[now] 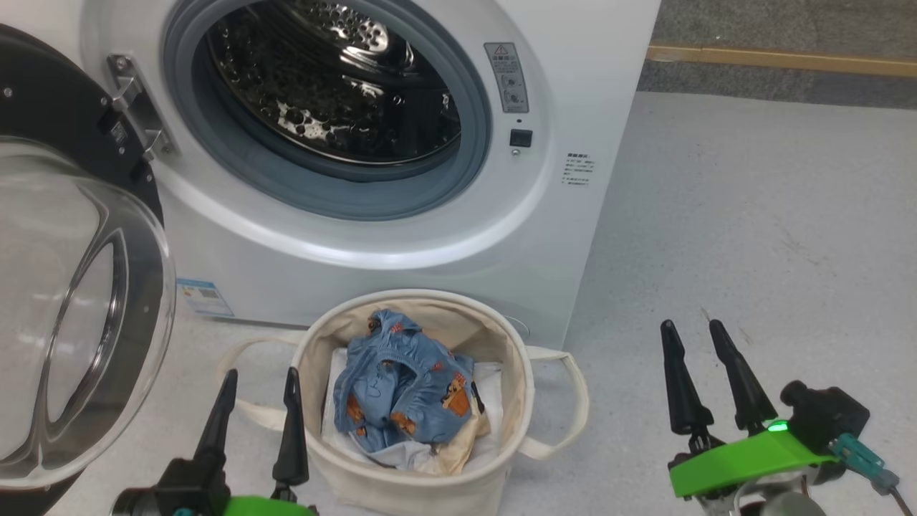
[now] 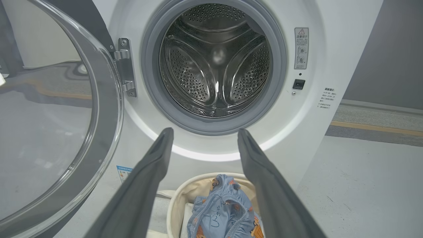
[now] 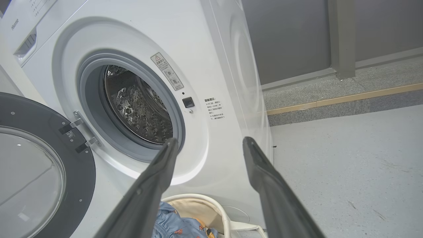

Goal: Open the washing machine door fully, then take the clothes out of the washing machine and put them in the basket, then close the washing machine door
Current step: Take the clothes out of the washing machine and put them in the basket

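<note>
The white washing machine (image 1: 401, 244) stands with its drum mouth (image 1: 329, 100) bare and shiny inside. Its black-rimmed glass door (image 1: 71, 308) hangs wide open at the left. The blue clothes (image 1: 401, 387) with orange figures lie bunched in the cream basket (image 1: 501, 344) on the floor before the washer, over white fabric. My left gripper (image 1: 261, 380) is open beside the basket's left rim, holding nothing. My right gripper (image 1: 693, 330) is open over the floor to the right, well apart from the basket. The left wrist view looks into the drum (image 2: 214, 62) above the clothes (image 2: 221, 215).
Grey floor (image 1: 752, 215) spreads out right of the washer, with a wooden strip (image 1: 781, 59) along the back. The basket's loop handles (image 1: 573, 387) stick out on both sides. A blue label (image 1: 204, 295) sits low on the washer front.
</note>
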### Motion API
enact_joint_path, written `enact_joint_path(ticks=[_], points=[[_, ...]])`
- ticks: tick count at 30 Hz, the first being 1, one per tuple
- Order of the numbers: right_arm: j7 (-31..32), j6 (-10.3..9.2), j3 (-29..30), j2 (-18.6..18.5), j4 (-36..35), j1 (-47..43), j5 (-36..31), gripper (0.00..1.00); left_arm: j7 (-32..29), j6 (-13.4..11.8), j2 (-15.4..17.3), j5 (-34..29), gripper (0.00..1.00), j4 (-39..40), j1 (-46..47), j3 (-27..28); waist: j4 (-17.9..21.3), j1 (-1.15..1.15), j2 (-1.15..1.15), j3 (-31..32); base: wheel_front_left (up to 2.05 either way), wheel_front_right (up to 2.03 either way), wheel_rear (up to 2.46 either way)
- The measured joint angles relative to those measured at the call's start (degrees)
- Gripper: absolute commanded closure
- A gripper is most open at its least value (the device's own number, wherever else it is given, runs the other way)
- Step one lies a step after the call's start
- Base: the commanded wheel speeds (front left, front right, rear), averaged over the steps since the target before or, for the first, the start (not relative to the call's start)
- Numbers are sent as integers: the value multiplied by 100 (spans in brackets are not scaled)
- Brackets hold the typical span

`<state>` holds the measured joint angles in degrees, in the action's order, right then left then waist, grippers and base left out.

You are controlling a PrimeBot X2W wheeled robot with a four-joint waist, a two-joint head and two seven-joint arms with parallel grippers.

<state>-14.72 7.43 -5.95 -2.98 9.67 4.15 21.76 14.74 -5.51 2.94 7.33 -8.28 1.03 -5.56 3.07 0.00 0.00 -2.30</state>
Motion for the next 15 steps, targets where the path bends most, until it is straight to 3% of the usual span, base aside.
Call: enact_joint_path(ticks=[15], points=[[0, 0, -59, 0, 10, -29, -51, 0, 0, -7, 0, 92, 0, 15, -12, -214, 46, 0, 0, 12, 0, 0, 0]])
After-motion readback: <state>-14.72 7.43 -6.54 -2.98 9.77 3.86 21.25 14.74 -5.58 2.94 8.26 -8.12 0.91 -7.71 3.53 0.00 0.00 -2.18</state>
